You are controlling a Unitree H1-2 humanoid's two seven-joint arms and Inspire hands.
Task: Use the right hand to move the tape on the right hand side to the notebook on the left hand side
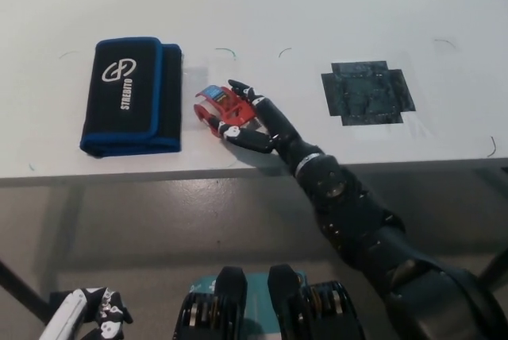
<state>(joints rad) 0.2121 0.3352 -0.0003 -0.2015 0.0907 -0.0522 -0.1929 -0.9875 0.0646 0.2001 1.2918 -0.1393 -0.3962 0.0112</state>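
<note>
The black right hand (248,120) is stretched forward, fingers open around the red tape, while the white left hand (83,316) is kept low.

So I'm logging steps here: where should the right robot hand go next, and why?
Probably back off to the right. The right robot hand is open around the red tape just right of the black notebook, not over it. The left robot hand rests low, at the picture's lower left.

White table (333,6): black/blue notebook (131,95) at left, dark taped patch (367,92) at right, prob. flat.
</note>
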